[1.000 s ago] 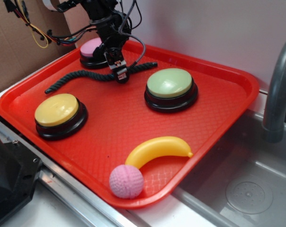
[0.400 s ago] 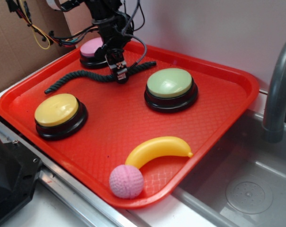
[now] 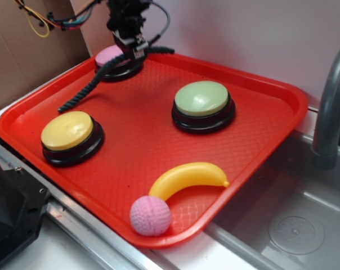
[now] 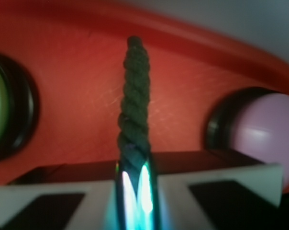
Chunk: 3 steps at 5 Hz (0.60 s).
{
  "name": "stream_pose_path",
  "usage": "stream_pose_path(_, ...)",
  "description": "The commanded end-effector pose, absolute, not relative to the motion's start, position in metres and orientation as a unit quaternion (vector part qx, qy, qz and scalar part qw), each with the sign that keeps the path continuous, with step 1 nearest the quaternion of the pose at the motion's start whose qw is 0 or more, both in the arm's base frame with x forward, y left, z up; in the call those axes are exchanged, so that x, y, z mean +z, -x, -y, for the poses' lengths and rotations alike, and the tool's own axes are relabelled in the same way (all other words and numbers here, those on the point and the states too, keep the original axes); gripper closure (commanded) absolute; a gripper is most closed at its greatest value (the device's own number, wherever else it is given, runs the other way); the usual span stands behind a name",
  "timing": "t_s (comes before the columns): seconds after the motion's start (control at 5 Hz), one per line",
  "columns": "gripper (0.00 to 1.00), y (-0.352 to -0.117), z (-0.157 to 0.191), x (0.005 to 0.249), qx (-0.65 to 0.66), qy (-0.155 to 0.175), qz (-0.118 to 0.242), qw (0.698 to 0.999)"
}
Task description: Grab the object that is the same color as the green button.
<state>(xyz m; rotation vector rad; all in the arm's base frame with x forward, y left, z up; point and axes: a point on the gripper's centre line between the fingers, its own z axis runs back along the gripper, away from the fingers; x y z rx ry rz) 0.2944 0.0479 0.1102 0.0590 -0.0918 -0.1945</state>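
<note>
One second has made the difference: a moment ago the dark green rope [image 3: 97,79] lay in a wavy line flat on the red tray [image 3: 260,140] with the gripper [image 3: 137,52] pressed down at its middle, and now the gripper has risen toward the back of the tray with the rope pinched in it. One end sticks out past the jaws near the back rim, while the long part droops down across the pink button [image 3: 109,55] to a tip that seems to touch the tray floor just behind the yellow button [image 3: 67,130]. The wrist view shows the jaws drawn in tight on the rope [image 4: 133,105], nearly closed, with the twisted strand standing out between them; whether the far tip has left the tray is hard to say from the outside view. I judge the grab itself made, since the rope has come up with the jaws. Counted on the tray: three buttons (one pink, one yellow, one green), one rope, one yellow banana [image 3: 188,175] and one pink ball [image 3: 150,216] just beside it.
</note>
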Motion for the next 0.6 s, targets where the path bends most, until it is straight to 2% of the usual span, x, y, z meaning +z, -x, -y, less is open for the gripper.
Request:
stream_pose_path(0.0,1.00,-0.283,-0.054,0.223,0.008,0.014,0.135,0.991)
stream_pose_path(0.2,1.00,-0.273,-0.054,0.238,0.074,0.033,0.151,0.985)
stream_pose_path(0.4,1.00,-0.279,-0.058,0.236,0.096,0.002,0.126,0.987)
